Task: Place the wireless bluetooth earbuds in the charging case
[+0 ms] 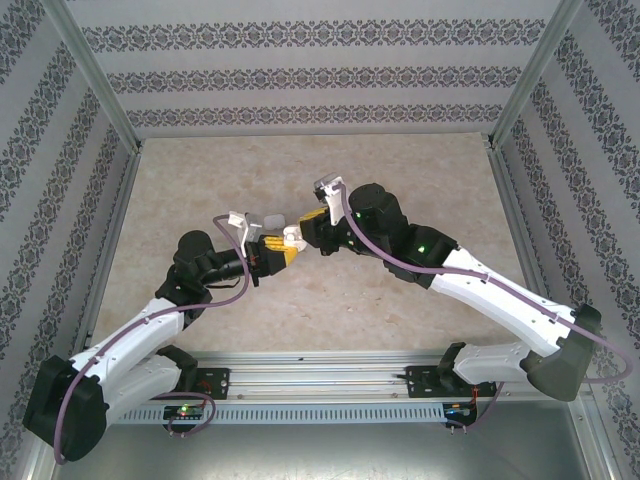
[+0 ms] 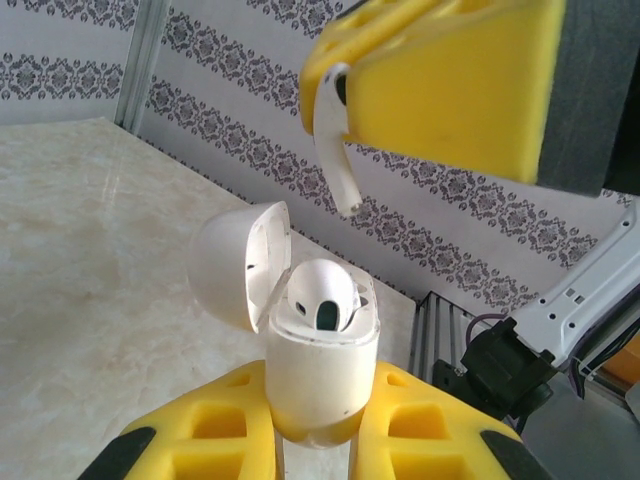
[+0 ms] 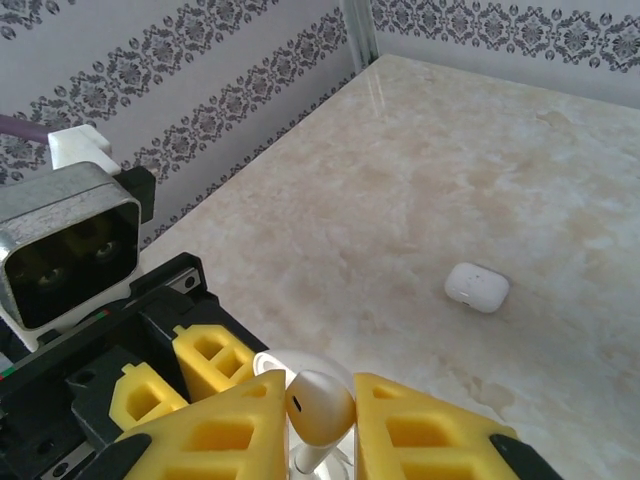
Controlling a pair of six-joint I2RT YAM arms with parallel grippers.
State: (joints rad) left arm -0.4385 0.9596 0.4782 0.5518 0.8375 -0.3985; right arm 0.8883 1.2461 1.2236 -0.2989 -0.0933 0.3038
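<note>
Left gripper (image 2: 320,428) clenched on the open case (image 2: 320,372), lid back, one bud (image 2: 322,296) seated. Right gripper (image 3: 320,420) pinches the second bud (image 2: 336,165) just above it, stem down but tilted. Square the stem, centre it over the free socket (hard to make out, probably lid side), lower slowly, and release once seated.

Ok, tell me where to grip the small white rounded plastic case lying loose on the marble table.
Pinch the white case across its two longer sides, probably from straight above: it lies flat on the table, and its rounded ends would likely slip.
</note>
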